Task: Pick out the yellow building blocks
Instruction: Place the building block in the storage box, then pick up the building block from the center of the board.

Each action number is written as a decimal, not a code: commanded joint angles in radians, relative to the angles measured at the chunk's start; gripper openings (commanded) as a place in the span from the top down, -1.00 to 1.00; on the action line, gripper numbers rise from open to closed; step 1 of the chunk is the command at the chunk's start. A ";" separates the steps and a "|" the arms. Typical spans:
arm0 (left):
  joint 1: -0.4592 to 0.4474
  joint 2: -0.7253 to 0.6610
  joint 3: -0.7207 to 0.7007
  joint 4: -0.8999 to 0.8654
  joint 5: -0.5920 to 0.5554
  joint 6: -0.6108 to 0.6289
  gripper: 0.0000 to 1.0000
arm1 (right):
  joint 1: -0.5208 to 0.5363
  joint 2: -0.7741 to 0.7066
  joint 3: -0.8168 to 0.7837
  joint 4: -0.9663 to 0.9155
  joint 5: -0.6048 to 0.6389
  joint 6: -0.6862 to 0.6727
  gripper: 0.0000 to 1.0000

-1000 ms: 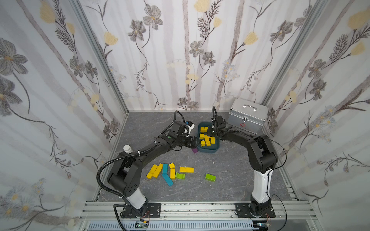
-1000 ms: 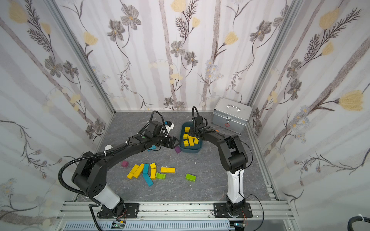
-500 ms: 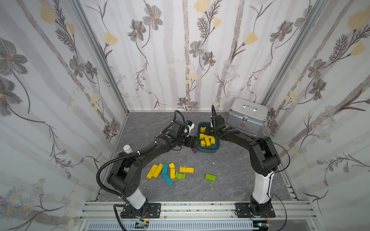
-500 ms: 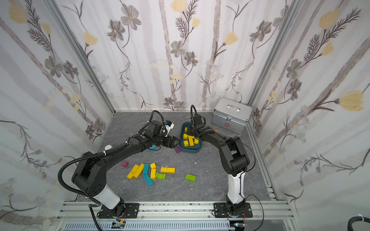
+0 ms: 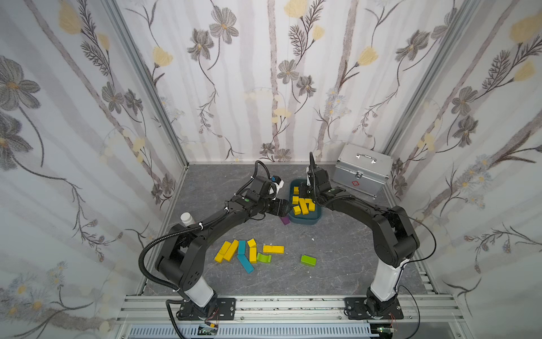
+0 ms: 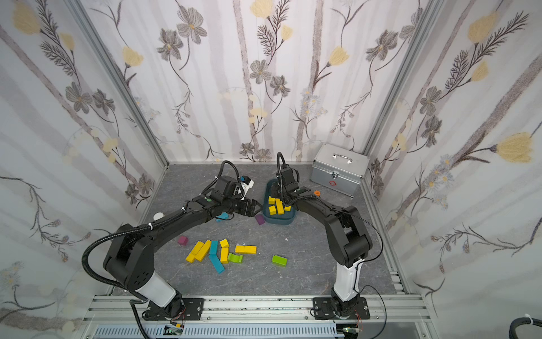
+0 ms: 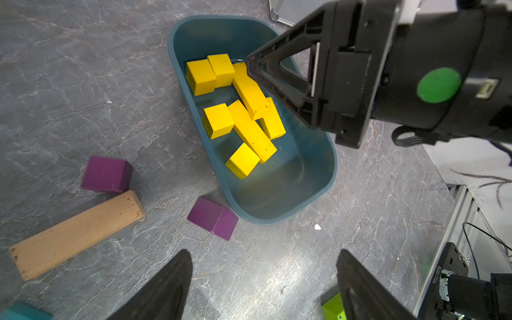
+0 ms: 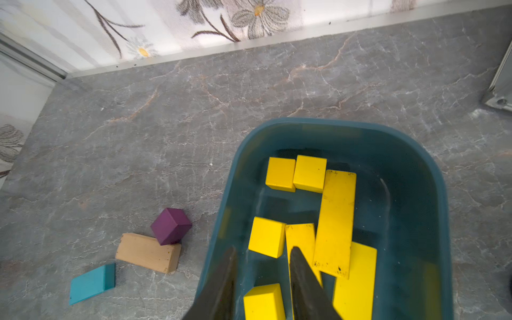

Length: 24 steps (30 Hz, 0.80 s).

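Observation:
Several yellow building blocks (image 5: 302,204) (image 6: 278,205) (image 7: 249,124) (image 8: 335,221) lie in a dark teal bin (image 5: 305,220) (image 7: 277,219) (image 8: 332,123) at the back middle. More yellow building blocks (image 5: 231,251) (image 6: 245,249) lie loose on the grey floor nearer the front. My right gripper (image 8: 263,248) (image 5: 307,192) hangs over the bin, its jaws a narrow gap apart and holding nothing; a yellow cube (image 8: 263,302) lies in the bin below them. My left gripper (image 7: 263,253) (image 5: 286,206) stands wide open and empty, over bare floor just left of the bin.
A silver case (image 5: 362,173) stands at the back right. Purple cubes (image 7: 213,217) (image 7: 106,174) and a tan bar (image 7: 77,232) lie beside the bin. Teal (image 5: 242,255) and lime-green blocks (image 5: 308,260) mix with the loose yellow ones. A white bottle (image 5: 186,218) stands left.
The right gripper's jaws have drawn closer together above the bin, and its wrist has shifted slightly. The left arm has not moved.

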 commanded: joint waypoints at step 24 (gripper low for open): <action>0.022 -0.343 -0.227 -0.047 -0.322 -0.069 -0.64 | 0.197 -0.225 -0.167 0.152 0.032 -0.146 0.38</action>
